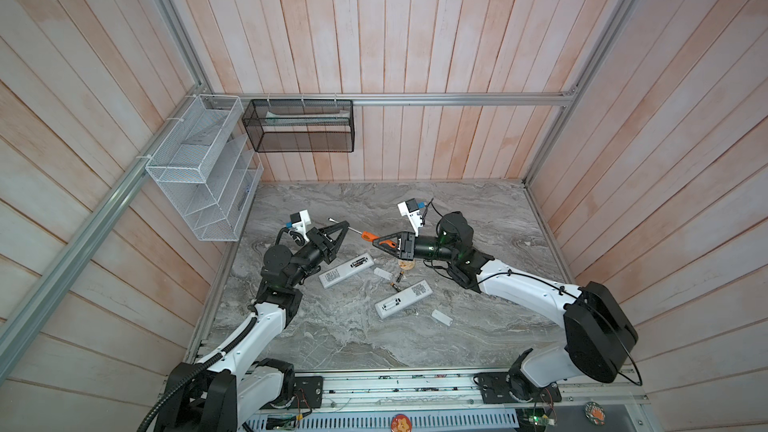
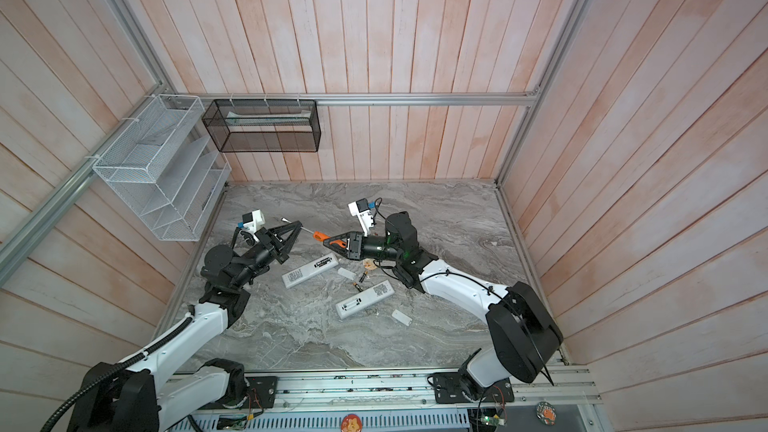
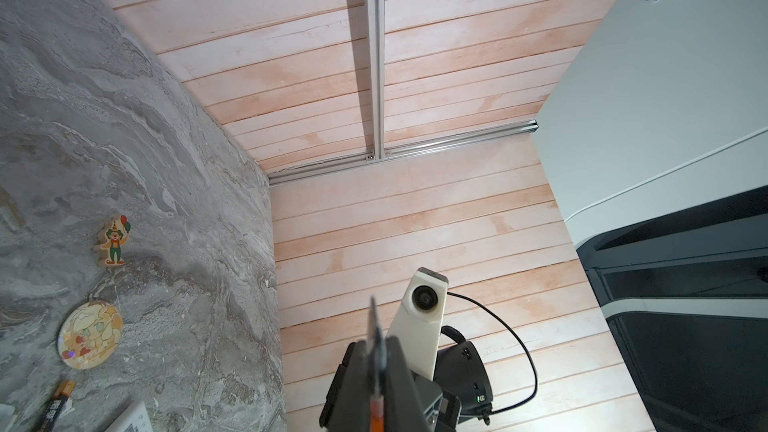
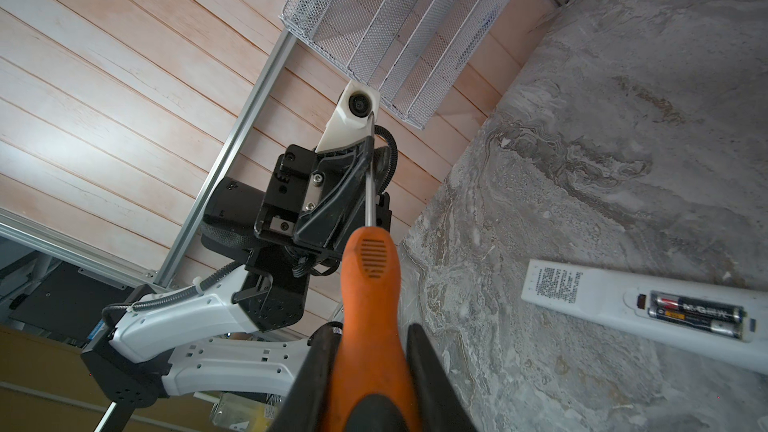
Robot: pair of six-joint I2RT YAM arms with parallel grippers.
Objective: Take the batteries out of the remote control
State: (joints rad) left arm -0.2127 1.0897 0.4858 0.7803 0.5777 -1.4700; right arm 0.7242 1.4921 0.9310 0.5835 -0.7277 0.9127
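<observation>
In both top views your left gripper (image 1: 341,226) is pressed together on the bare metal shaft of the screwdriver (image 1: 367,236), above the table (image 1: 332,338). Your right gripper (image 1: 379,241) comes in from the opposite side with its fingers around the orange handle.

Two white remotes lie back-up below them. The one nearer the left arm (image 1: 345,271) has a dark, filled slot; the other (image 1: 404,298) has a pale slot. Two batteries (image 1: 401,276) (image 1: 392,285) lie loose on the table between the remotes, near each other. One small white cover (image 1: 382,273) lies just beside them; another (image 1: 441,317) lies well apart, nearer the right arm.

In the left wrist view one battery (image 3: 56,405) lies on the table beside a remote's corner (image 3: 129,419). The left gripper's fingers (image 3: 376,342) are an edge-on blur; you cannot tell their grip from here.

In the right wrist view your right gripper's fingers (image 4: 428,367) pinch the orange handle from both sides, and the shaft runs on into the left gripper's closed tips. Two batteries (image 4: 694,312) sit side by side in the open slot of a remote (image 4: 582,297) lying on the table.
</observation>
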